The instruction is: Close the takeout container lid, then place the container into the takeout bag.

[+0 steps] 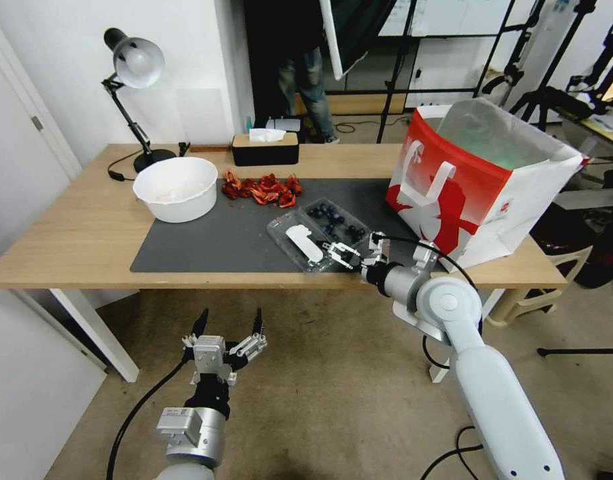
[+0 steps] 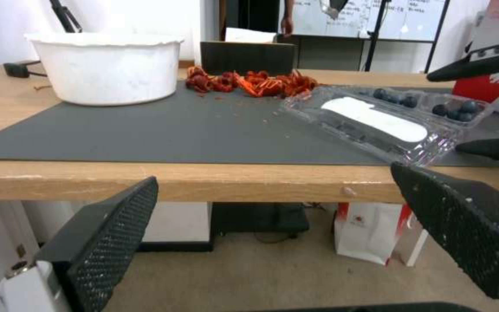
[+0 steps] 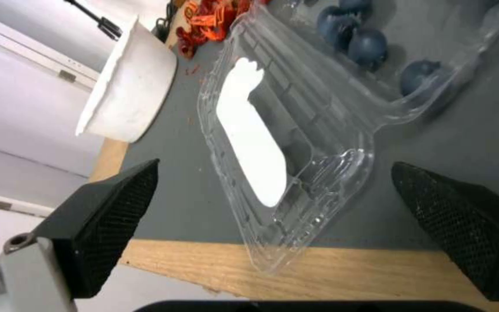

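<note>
White-grey arms, silver wrists, black cables; tools with black textured fingers (image 3: 105, 221).

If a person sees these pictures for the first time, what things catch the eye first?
The big red and white takeout bag stands open at the table's right end. On the dark mat beside it lies the takeout container of blueberries, its lid flat open. The right claw is open at the lid's near edge.
</note>
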### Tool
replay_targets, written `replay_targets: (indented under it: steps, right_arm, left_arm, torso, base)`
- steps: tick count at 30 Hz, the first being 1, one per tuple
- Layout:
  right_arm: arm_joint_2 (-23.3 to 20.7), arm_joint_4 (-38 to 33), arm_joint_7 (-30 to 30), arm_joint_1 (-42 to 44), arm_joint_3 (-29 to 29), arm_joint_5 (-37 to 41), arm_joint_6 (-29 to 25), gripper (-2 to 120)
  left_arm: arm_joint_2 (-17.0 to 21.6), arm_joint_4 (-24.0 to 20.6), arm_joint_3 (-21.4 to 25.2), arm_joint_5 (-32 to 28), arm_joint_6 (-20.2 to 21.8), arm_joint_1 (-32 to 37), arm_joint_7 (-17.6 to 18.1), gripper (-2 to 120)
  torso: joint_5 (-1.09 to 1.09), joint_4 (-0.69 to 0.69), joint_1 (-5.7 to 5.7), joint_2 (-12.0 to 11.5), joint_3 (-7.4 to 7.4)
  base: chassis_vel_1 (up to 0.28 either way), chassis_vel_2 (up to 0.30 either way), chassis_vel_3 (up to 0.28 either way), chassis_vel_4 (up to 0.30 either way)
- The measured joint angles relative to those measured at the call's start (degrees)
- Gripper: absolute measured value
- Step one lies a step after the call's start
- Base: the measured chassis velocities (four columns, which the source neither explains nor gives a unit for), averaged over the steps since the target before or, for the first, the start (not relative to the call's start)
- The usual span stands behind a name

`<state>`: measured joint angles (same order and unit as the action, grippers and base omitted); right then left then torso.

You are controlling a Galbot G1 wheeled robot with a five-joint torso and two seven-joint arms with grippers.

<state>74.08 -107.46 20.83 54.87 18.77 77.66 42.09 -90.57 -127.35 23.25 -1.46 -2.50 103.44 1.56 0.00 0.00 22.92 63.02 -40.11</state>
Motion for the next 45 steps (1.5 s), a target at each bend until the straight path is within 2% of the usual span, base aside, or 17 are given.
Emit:
replay_targets:
  steps: [8,23,45]
  right_arm:
    - [0.21,0.56,-0.16,-0.32,-0.69,-0.36,-0.02,100]
    - [1.44,4.77,-4.10,-3.74,-3.51,-5.47,-0.22,100]
    - [4.40,3.45,-7.78,-4.62,-7.36,-13.93,-0.89,100]
  left_arm:
    - [0.00,-0.08,0.01,-0.02,-0.12,0.04,0.00,100]
    - [-0.17,-0.20,0.06,-0.02,-1.01,0.25,-0.01,100]
    - [-0.33,0.02,0.06,0.00,-2.17,0.76,0.07,100]
  torso:
    - [0.00,0.00,0.00,0.00,0.00]
    - [0.00,0.00,0.00,0.00,0.00]
    - [0.00,0.00,0.00,0.00,0.00]
  base:
    - [0.000,0.000,0.000,0.000]
    - [0.000,0.000,0.000,0.000]
    - [0.000,0.000,0.000,0.000]
